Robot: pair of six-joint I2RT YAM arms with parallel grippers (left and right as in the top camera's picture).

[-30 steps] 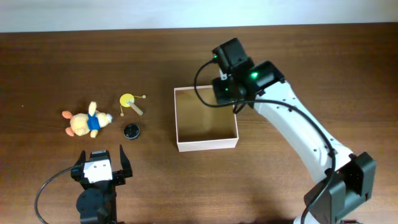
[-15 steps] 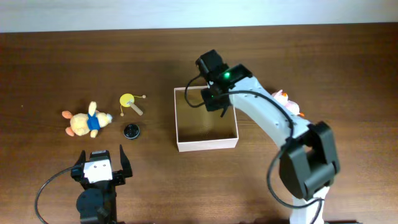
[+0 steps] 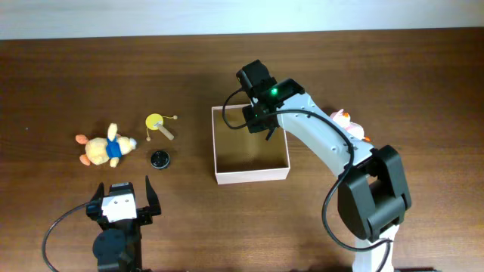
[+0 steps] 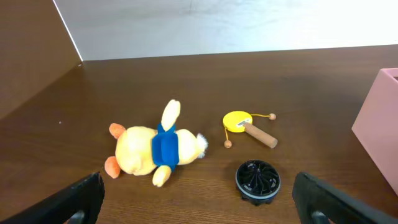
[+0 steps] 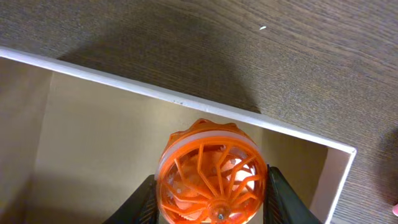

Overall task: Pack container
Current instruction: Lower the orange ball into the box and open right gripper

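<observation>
right hand (image 5: pixel 212 199) shifted, one wheel (image 5: pixel 211 167) over one container (image 3: pixel 252 175).

R arm (image 3: pixel 321 142) is stretching out from its base, elbow bent, green LED glowing near the wrist. R gripper (image 5: pixel 211 202) is pointing straight down, fingers (image 5: pixel 147 200) pinching an orange cage ball (image 5: pixel 211 174) on both sides. L arm (image 3: pixel 113 243) is sitting folded over its base. L gripper (image 4: pixel 202 202) is facing fwd, fingers spread wide.
</observation>
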